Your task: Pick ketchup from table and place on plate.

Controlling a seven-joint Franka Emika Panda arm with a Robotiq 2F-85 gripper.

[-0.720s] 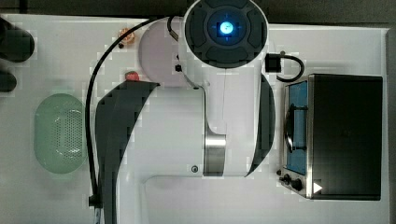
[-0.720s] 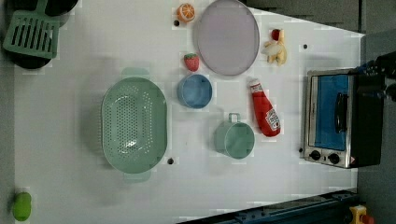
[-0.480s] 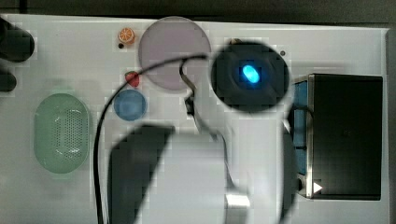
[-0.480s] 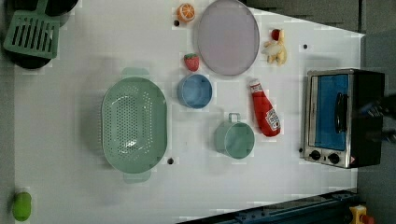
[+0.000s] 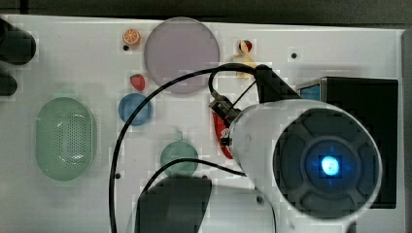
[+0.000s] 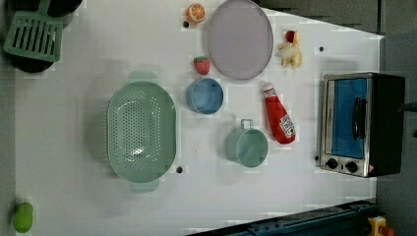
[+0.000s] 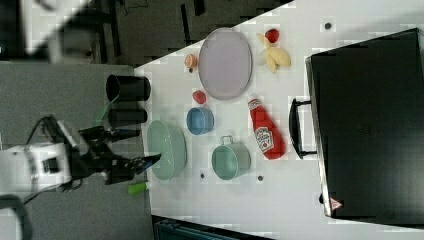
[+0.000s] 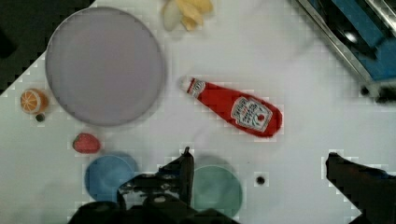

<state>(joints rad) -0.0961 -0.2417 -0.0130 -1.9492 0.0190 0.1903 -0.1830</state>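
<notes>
The ketchup point(image 6: 279, 120) is a slim red bottle lying flat on the white table point(image 6: 305, 191), its pale cap toward the plate point(image 6: 239, 38). The lilac-grey plate has nothing on it. In the wrist view my gripper point(image 8: 259, 156) hangs open above the table, and the ketchup point(image 8: 238, 108) lies just beyond its fingertips, apart from them. Nothing sits between the two dark fingers point(image 8: 184, 168). In the top view my white arm point(image 5: 301, 160) covers most of the ketchup point(image 5: 219, 137), leaving a red strip beside the plate point(image 5: 182, 53). The ketchup point(image 7: 265, 132) and plate point(image 7: 225, 62) also appear in the right view.
A toaster oven point(image 6: 361, 123) stands close beside the ketchup. A green cup point(image 6: 247, 146), a blue dish point(image 6: 204, 96), a strawberry point(image 6: 200, 65) and a green colander point(image 6: 141, 129) lie on its other side. A banana piece point(image 6: 291, 51) and orange slice point(image 6: 196, 12) flank the plate.
In the top view my arm has swung off the plate toward the oven side and now hangs over the ketchup. The objects on the table have stayed put.
</notes>
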